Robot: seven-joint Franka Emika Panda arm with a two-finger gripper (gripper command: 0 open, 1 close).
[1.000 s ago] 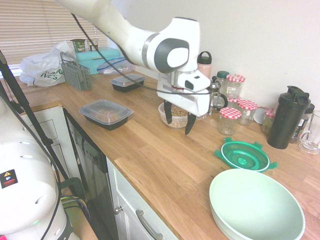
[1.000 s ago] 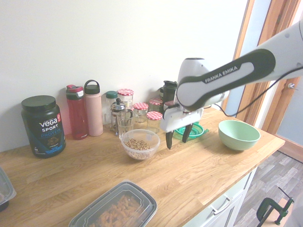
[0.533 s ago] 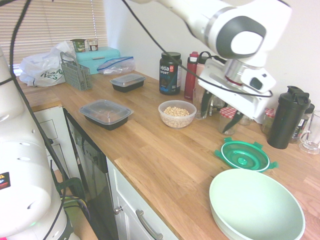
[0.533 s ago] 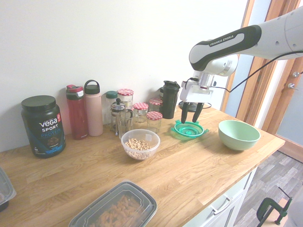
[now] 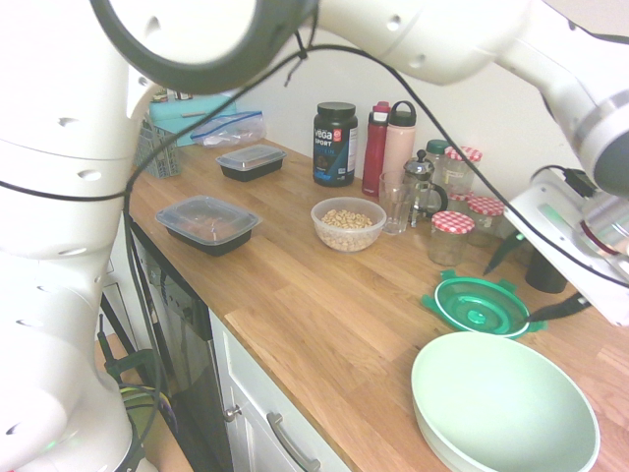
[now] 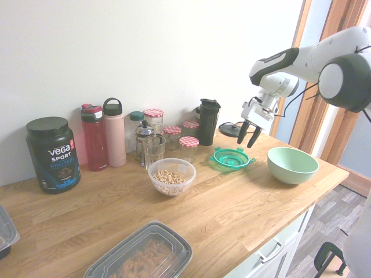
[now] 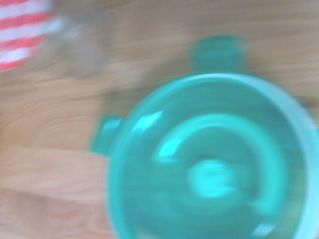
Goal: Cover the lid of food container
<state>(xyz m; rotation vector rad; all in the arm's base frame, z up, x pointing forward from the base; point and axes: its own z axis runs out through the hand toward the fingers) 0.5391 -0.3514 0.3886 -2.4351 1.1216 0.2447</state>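
Evidently you have the jaws wide apart with nothing between them, so your step is to settle the gripper (image 6: 244,144) over the green lid (image 6: 231,158). The lid lies on the wooden counter (image 6: 223,211), below the jaws and slightly to their food-container side. The small clear food container (image 5: 346,240), uncovered and holding its dry contents, sits farther off from them on that same side; the large pale green bowl (image 5: 491,403) is near, below them on the opposite side.

Bring the jaws over before you lower, then straddle a firm part of the rim or a clip tab (image 7: 218,53), and close gently. I'd expect smooth plastic to slip or tip if you pinch only its edge. Mind the bowl beside it as you descend.

Being round, the lid has no long axis; it lies flat, its face level, with tabs splaying outward. Which face is up, I can't tell for certain.
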